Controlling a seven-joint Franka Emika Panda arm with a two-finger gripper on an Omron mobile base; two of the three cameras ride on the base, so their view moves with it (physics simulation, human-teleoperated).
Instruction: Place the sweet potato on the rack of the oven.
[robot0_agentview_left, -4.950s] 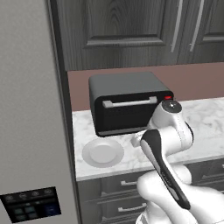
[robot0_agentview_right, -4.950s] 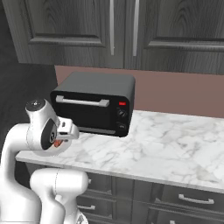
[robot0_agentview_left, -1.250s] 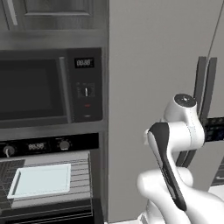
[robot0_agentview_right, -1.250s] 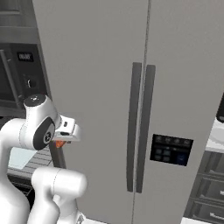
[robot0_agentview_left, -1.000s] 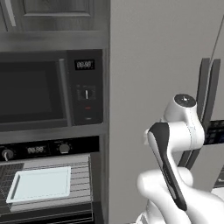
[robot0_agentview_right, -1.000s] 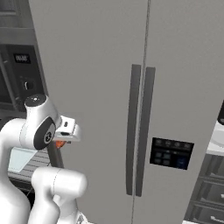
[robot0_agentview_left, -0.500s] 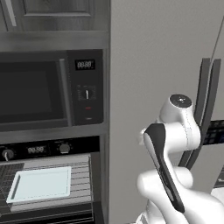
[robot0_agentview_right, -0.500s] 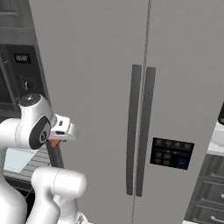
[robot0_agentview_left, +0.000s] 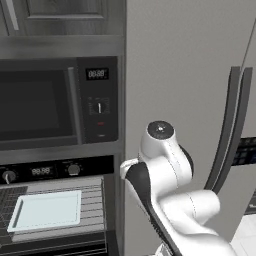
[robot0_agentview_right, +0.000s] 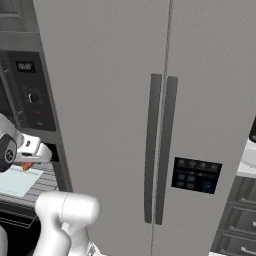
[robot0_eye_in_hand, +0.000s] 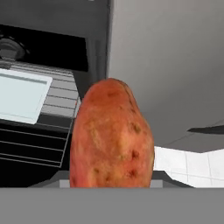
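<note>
White arm folded; jaws clamp sweet potato (robot0_eye_in_hand: 111, 135) upright.

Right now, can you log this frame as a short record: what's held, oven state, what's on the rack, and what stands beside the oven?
held item: sweet potato, in the gripper
gripper: shut on the sweet potato
oven: open, rack pulled into view
on rack: pale rectangular tray, lying flat
above oven: built-in microwave
right of oven: grey two-door fridge
task step: sweet potato not yet on the rack
</note>
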